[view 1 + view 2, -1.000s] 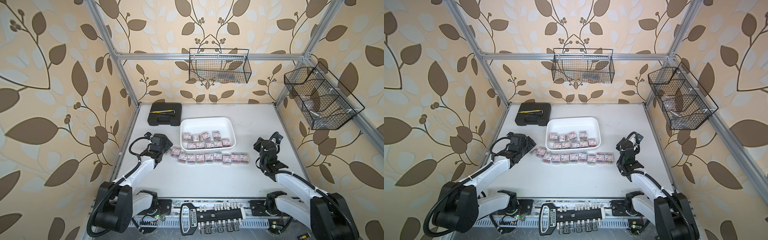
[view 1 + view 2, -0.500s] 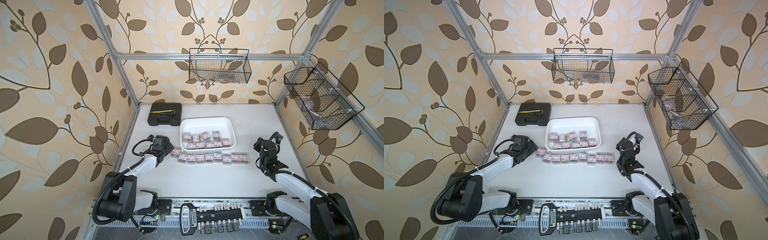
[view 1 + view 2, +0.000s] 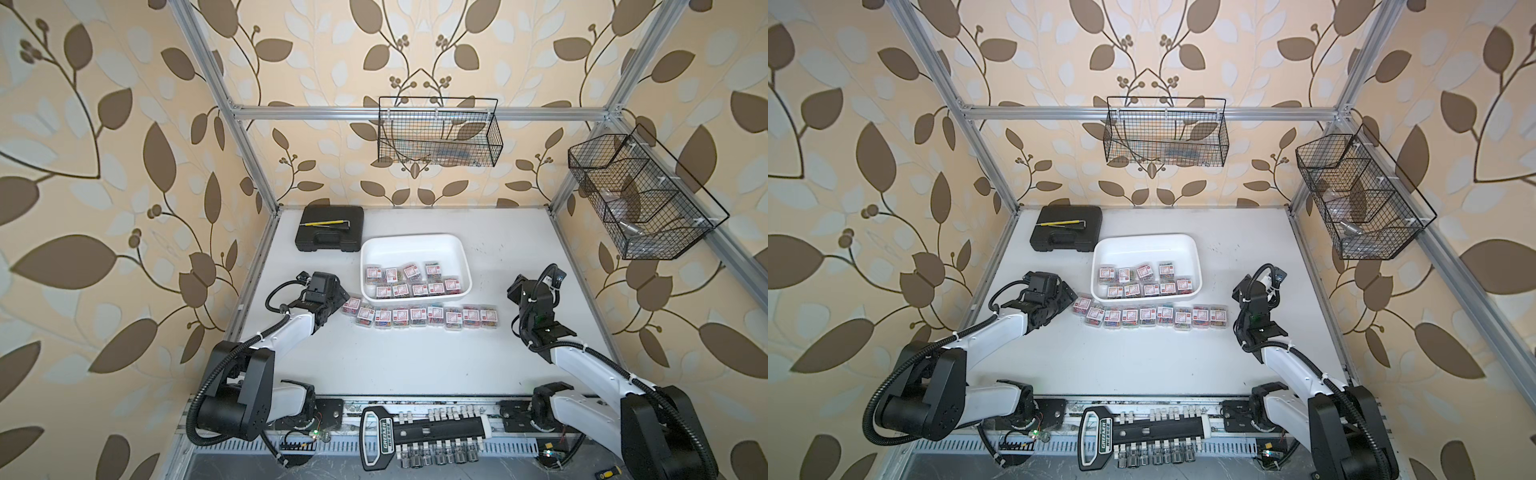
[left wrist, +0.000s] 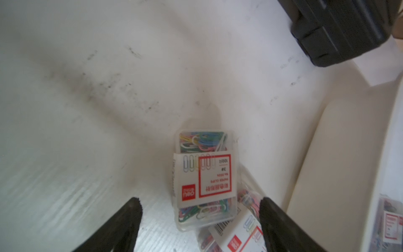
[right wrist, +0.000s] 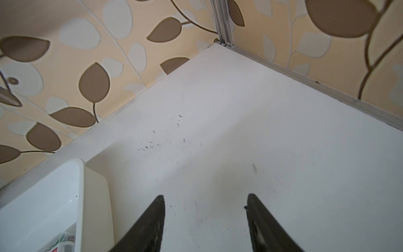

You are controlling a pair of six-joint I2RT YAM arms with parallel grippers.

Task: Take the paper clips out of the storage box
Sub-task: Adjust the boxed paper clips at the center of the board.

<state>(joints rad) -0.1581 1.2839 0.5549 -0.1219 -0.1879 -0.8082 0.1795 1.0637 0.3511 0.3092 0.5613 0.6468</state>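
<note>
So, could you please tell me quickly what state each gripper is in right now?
Left gripper: open, jaws either side of a paper clip box, not gripping it.
Right gripper: open, nothing between its jaws.

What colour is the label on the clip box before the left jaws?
White label with red frame and logo; clearest in the left wrist view.
</note>
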